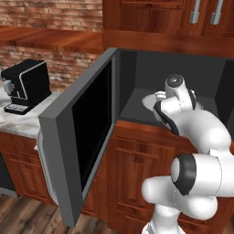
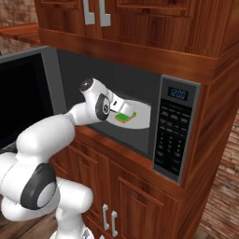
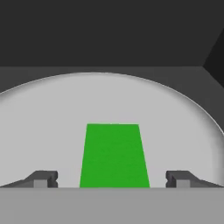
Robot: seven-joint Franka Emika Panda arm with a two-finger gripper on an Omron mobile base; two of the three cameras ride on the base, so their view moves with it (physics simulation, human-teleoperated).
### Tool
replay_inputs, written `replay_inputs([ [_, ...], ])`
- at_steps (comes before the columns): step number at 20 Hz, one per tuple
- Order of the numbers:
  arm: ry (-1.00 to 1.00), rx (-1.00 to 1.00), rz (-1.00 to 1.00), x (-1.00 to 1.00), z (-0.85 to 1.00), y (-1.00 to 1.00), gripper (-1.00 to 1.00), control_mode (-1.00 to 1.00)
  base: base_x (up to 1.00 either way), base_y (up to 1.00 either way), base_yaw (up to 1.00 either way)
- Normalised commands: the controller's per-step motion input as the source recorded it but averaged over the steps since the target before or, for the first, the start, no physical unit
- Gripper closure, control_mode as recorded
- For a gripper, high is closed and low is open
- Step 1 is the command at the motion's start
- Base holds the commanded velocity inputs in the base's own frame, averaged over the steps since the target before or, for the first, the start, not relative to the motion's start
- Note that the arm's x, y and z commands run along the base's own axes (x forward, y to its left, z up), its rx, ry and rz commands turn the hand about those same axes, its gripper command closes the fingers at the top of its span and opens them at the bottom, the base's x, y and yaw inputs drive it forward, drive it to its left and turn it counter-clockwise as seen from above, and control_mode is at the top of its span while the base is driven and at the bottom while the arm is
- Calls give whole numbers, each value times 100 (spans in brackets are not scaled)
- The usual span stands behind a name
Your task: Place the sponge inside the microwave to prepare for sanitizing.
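The green sponge (image 3: 113,155) (image 2: 123,116) lies flat on the pale round turntable (image 3: 175,113) (image 2: 142,116) inside the microwave (image 2: 179,126) (image 1: 137,105). My gripper (image 3: 111,179) reaches into the cavity and stands open, its two fingertips (image 3: 43,178) wide apart on either side of the sponge with clear gaps and no contact. In the left base view the arm's wrist (image 1: 176,98) hides the sponge. The microwave door (image 1: 84,132) is swung wide open to the left.
A black coffee machine (image 1: 25,84) stands on the marble counter (image 1: 27,121) at the left. Wooden cabinets sit above and below the microwave. The keypad with a blue display (image 2: 175,133) is on the microwave's right side.
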Motion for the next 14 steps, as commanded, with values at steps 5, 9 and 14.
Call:
replay_inputs([
  [5,-18,-3,4,-69,37,9,-100,-100,0,0,0],
  [9,-8,-6,14,-90,29,35,-100,-100,0,0,0],
  [14,0,-5,15,-99,32,45,-100,-100,0,0,0],
])
